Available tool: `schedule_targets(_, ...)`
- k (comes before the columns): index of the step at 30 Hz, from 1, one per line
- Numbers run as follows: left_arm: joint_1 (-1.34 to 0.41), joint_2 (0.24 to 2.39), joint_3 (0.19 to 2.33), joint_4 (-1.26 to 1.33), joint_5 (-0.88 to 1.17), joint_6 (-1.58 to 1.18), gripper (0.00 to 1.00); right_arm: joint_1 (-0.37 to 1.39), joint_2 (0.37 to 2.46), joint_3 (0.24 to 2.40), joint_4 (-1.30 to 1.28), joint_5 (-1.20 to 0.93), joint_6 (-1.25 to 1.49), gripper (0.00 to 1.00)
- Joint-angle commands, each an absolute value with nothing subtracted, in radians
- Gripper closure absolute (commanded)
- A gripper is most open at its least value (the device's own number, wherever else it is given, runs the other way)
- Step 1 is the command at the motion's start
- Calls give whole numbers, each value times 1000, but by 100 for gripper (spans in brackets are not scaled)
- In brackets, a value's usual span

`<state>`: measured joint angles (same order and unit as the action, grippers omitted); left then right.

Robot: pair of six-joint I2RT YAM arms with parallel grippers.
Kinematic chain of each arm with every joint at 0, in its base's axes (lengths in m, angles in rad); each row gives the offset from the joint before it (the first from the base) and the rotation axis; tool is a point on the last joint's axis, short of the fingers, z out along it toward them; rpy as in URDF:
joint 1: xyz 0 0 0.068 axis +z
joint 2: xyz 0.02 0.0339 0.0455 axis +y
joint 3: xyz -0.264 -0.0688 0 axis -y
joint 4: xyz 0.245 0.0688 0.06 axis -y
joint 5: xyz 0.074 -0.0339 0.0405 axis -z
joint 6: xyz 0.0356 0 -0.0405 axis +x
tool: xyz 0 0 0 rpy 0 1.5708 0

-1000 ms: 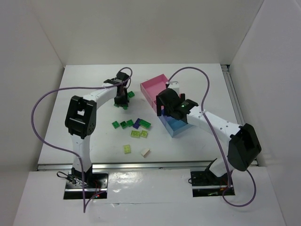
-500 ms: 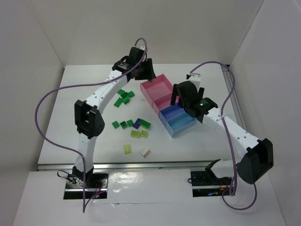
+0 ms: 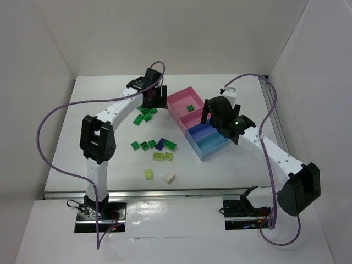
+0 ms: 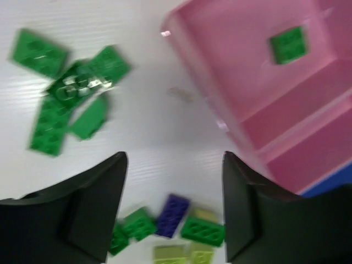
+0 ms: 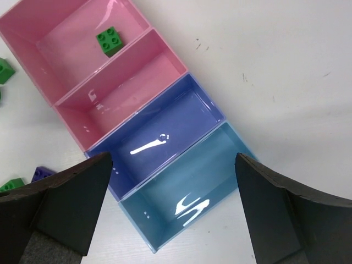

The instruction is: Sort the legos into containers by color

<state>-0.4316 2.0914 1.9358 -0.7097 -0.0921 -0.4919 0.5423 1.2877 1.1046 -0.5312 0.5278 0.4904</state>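
Left claw (image 4: 175, 159) spread, empty; green lego (image 4: 288, 45) inside far pink container (image 4: 231, 49), ahead-right. Right claw (image 5: 173, 159) spread.

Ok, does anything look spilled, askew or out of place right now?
Nothing stands out. One dark green brick lies flat in the end pink box; the other three boxes are empty. The loose green heap outside overlaps slightly, but nothing looks damaged.
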Motion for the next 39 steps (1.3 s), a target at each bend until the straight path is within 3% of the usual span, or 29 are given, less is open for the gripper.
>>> schedule_targets(1,-394,1959,1809,-661,-211,-414,21,538,1298,1103,-500,517,508,0)
schedule_targets(3,-385,1933,1719,-635,-250,-394,10,548,1324,1103,-500,508,508,0)
schedule_targets(6,-385,1933,1645,-562,-279,-365,7,548,1347,1103,-489,499,495,0)
schedule_targets(14,-362,2052,1692,-515,-259,-356,18,566,1381,1121,-512,499,483,0)
schedule_targets(17,-362,2104,1726,-515,-239,-356,28,566,1390,1121,-512,499,483,0)
schedule_targets(25,-362,2177,1770,-560,-259,-367,28,566,1408,1112,-512,499,483,0)
schedule_targets(39,-362,2129,1759,-589,-184,-405,87,566,1437,1121,-512,499,483,0)
